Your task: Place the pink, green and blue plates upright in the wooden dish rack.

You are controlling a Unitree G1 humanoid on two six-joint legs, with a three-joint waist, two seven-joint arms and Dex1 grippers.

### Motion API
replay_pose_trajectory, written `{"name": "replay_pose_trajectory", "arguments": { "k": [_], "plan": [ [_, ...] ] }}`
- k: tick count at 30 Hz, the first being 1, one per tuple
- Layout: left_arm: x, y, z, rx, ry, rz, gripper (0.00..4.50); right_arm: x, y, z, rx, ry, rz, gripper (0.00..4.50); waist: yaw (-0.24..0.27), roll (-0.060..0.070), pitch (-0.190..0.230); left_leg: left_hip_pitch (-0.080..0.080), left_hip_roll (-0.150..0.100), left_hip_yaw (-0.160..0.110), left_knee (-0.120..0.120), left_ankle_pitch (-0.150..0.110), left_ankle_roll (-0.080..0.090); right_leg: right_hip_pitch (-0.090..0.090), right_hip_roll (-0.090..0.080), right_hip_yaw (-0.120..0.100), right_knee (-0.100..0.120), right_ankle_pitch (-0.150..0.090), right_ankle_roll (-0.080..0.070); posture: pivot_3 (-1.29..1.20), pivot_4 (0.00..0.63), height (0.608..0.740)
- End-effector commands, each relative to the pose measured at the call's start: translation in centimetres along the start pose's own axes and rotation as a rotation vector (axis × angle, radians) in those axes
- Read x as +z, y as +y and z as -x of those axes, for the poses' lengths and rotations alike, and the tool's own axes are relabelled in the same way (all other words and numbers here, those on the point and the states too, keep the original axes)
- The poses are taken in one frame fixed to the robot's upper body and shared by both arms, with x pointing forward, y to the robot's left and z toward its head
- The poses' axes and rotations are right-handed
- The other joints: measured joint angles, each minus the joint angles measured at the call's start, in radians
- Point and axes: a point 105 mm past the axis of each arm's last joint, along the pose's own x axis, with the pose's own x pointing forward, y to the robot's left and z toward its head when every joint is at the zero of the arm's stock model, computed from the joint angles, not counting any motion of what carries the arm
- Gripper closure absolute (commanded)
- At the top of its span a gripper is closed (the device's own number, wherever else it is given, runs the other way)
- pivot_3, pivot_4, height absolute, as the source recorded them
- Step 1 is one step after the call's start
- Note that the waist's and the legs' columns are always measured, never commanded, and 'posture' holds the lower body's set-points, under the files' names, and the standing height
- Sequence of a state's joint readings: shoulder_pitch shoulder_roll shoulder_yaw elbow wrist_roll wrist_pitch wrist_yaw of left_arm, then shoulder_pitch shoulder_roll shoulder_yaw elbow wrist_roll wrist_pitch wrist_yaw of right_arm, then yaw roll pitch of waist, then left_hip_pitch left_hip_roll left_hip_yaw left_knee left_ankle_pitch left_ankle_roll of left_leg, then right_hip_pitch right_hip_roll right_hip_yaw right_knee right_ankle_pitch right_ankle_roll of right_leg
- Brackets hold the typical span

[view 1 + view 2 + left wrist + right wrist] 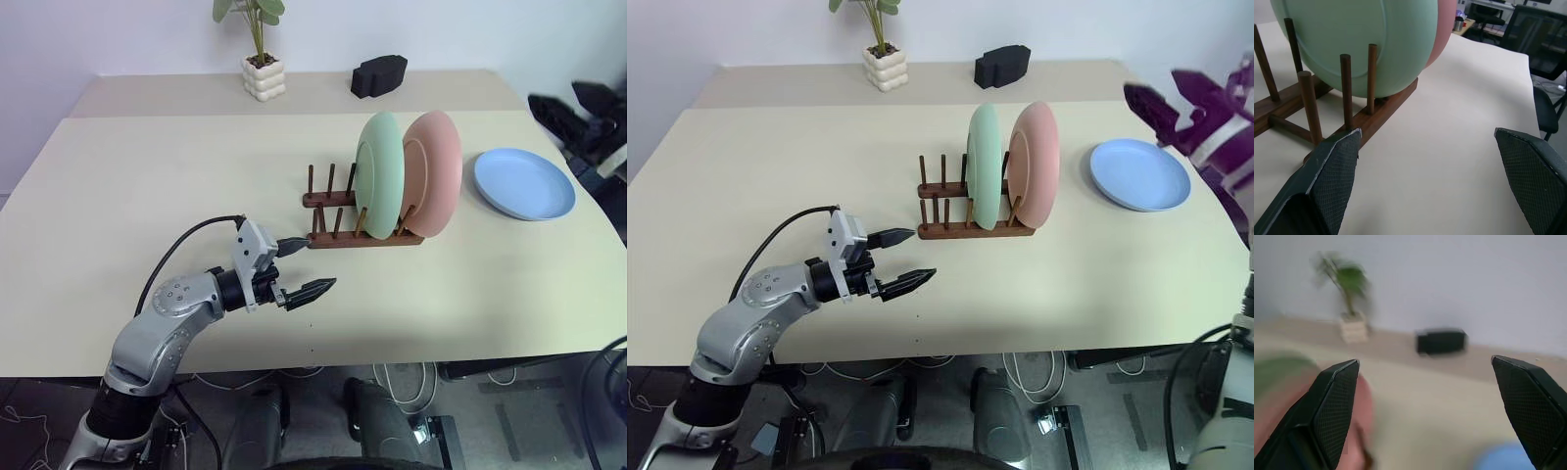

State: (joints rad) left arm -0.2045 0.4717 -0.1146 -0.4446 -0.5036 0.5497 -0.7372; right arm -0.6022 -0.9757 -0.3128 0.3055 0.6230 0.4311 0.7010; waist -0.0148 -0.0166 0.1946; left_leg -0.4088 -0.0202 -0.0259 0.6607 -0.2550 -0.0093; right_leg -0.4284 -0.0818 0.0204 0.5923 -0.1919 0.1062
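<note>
Head views: green plate (379,174) and pink plate (434,172) stand upright in the wooden dish rack (364,237); blue plate (524,183) lies flat on the table (147,186), just beside. Left gripper (306,266) hovers spread and empty.

Left wrist view: free pegs (1345,90) stand beside the green plate.

Right wrist view: right gripper (1425,406) gapes, empty; you should take the blue rim squarely.

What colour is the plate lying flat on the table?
Light blue: the blue plate, clearest in the left eye view, right of the wooden dish rack.
</note>
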Motion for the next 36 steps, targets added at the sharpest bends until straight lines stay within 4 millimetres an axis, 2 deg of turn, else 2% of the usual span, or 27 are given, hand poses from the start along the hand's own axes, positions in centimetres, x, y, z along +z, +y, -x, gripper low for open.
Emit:
{"name": "replay_pose_trajectory", "arguments": {
  "k": [1,4,8,11,17,20,27,33,36],
  "plan": [
    [0.8,-0.2,-0.3,-0.021,-0.027,-0.04,0.0,-3.9,-0.9,0.2,-0.017,0.182,0.152,0.09,-0.001,0.0,0.0,0.0,0.0,0.0,0.0,0.0,0.0,0.0,0.0,0.0,0.0,0.0,0.0,0.0,0.15,0.736],
    [0.8,-0.2,-0.4,-0.024,-0.028,-0.042,0.0,-7.9,-1.2,-0.2,-0.026,0.328,0.263,0.09,-0.001,0.001,0.0,0.0,0.0,0.001,0.0,0.0,0.0,0.0,0.0,0.001,0.001,0.0,0.0,0.0,0.15,0.736],
    [0.8,-0.1,-0.5,-0.025,-0.029,-0.045,0.0,-10.5,-1.7,-1.2,-0.049,0.416,0.277,0.09,-0.003,0.002,0.0,0.001,-0.001,0.002,0.0,0.0,0.0,0.0,0.0,0.002,0.001,0.0,0.0,0.0,0.15,0.736],
    [0.8,0.0,-0.4,-0.021,-0.031,-0.05,0.0,-13.0,-2.2,-1.3,-0.059,0.537,0.351,0.09,-0.002,0.002,0.0,0.001,-0.001,0.001,0.001,0.0,0.0,0.0,0.0,0.002,0.001,0.0,0.0,0.0,0.15,0.736],
    [0.8,0.0,-0.3,-0.01,-0.035,-0.048,0.0,-14.6,-2.9,-1.6,-0.111,0.604,0.367,0.09,-0.001,0.002,0.0,0.0,-0.002,0.001,0.001,0.0,0.0,0.0,0.0,0.002,0.001,0.0,0.0,0.0,0.15,0.736],
    [0.8,0.0,-0.2,-0.004,-0.035,-0.048,0.0,-15.0,-3.3,-1.5,-0.147,0.626,0.376,0.93,-0.001,0.002,0.0,0.001,-0.002,0.001,0.001,0.0,0.0,0.0,0.0,0.002,0.001,0.0,0.0,0.0,0.15,0.736],
    [0.8,0.1,-0.1,0.004,-0.03,-0.051,0.0,-15.4,-3.5,-1.4,-0.165,0.625,0.396,4.48,-0.003,0.002,0.0,0.001,-0.002,0.001,0.001,0.0,0.0,0.0,0.0,0.002,0.002,0.0,0.0,0.0,0.15,0.736],
    [0.8,0.1,-0.2,-0.001,-0.028,-0.055,0.0,-13.6,-4.1,-1.7,-0.2,0.541,0.468,4.48,-0.003,0.002,0.0,0.001,-0.002,0.0,0.001,0.0,0.0,0.001,0.0,0.002,0.002,0.0,0.0,0.0,0.15,0.736],
    [0.8,0.2,-0.2,0.0,-0.028,-0.056,0.0,-10.9,-4.7,-2.2,-0.232,0.455,0.58,4.48,-0.003,0.003,0.0,0.001,-0.002,0.0,0.001,0.0,0.0,0.001,0.0,0.002,0.002,0.0,0.0,0.0,0.15,0.736]
  ]
}}
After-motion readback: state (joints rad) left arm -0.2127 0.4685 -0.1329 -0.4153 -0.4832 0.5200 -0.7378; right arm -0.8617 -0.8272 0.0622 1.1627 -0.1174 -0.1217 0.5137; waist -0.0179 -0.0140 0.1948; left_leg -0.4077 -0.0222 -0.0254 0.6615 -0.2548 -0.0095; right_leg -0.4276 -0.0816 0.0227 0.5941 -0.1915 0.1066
